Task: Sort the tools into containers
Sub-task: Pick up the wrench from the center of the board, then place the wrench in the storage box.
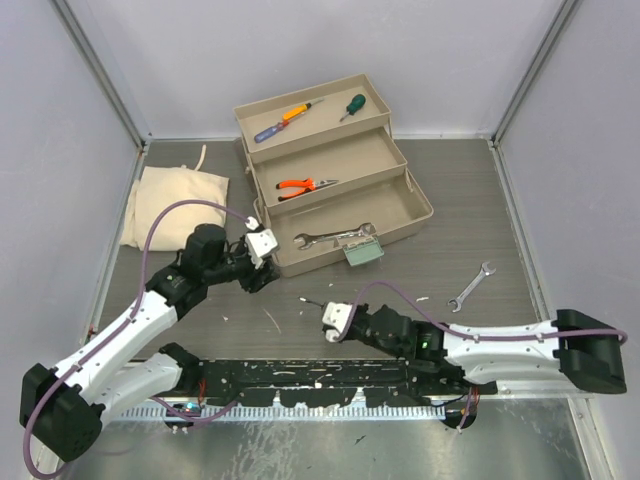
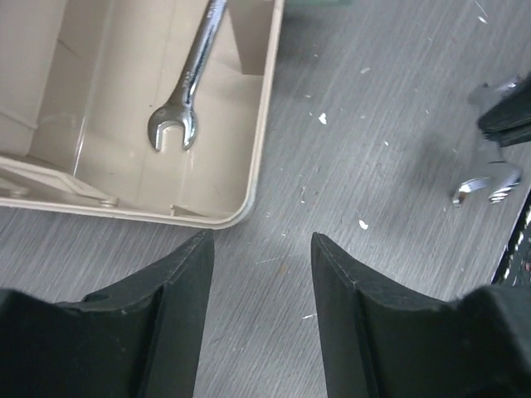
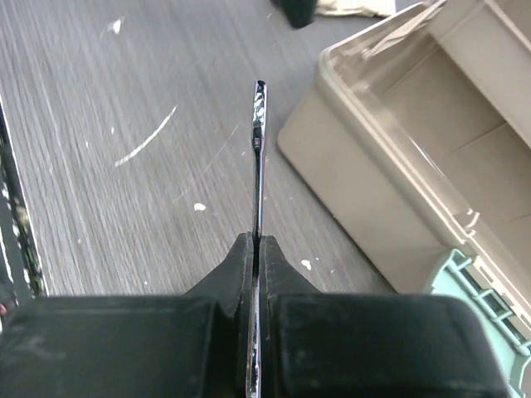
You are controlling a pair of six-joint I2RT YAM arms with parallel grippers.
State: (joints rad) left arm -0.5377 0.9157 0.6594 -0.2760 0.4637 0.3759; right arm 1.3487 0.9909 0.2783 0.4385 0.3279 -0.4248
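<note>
- Right gripper (image 3: 258, 242) clamps a slim wrench (image 3: 258, 149) edge-on, lower centre of the overhead view, just beside the toolbox (image 3: 365, 199).
- Left gripper (image 2: 261, 240) stands parted, empty.
- Next, I judge: lift it over the front tray (image 1: 400, 208) wall and release.

Grey wood-grain table (image 1: 470, 190); pale lilac walls (image 1: 50, 150) around.

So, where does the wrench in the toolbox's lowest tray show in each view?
Top external: the wrench lies mid-picture, in the lowest tray.
Left wrist: wrench upper left, inside that tray.
Right wrist: not in it.
Shared landmark: the tray's tan wall, seen in all three.
</note>
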